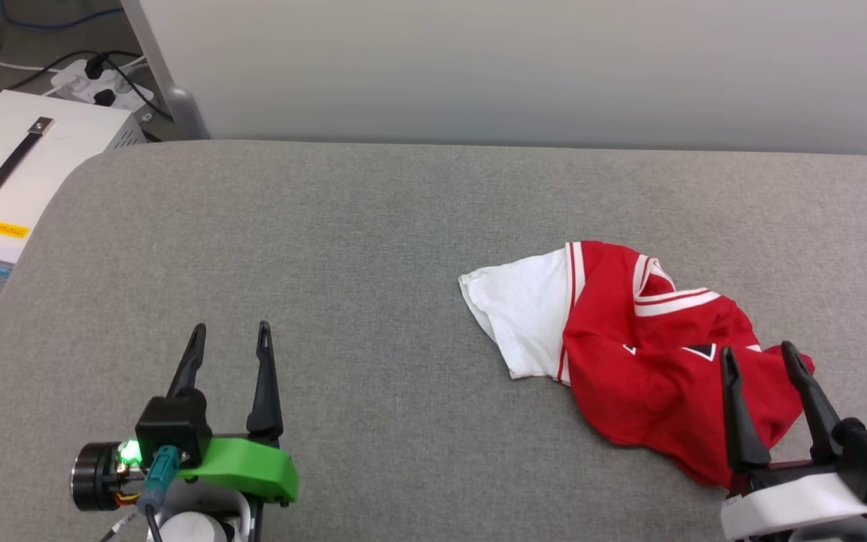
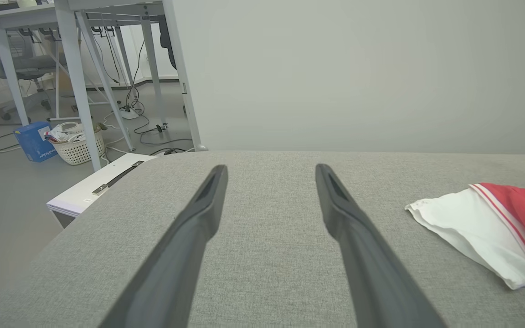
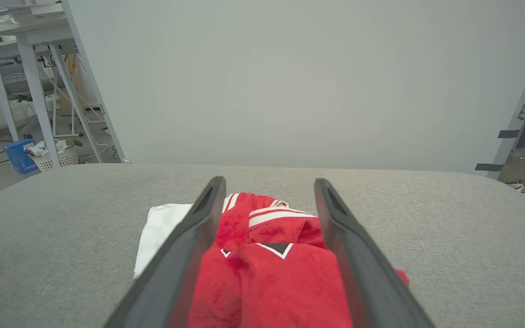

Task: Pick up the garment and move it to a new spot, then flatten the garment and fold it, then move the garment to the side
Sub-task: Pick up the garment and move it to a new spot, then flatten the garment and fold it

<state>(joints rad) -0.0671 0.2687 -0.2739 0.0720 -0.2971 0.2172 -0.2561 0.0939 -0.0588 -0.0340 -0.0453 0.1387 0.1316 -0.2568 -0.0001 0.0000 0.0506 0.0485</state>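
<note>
The garment [image 1: 629,354] lies crumpled on the right half of the grey table [image 1: 373,248], a red jersey with a white sleeve spread to its left and striped trim on top. In the right wrist view the garment [image 3: 271,273] lies between and below the two fingers. My right gripper [image 1: 757,354] is open, hovering over the garment's near right part. My left gripper [image 1: 230,331] is open at the lower left, over bare table, far from the cloth. The left wrist view catches the white sleeve [image 2: 472,228] at its right edge. The lettering is mostly hidden in folds.
A white box with a black handle [image 1: 12,165] stands left of the table, with a power strip and cables [image 1: 102,83] behind it. A pale wall panel [image 1: 524,68] runs along the table's far edge. A laundry basket [image 2: 78,143] sits on the floor.
</note>
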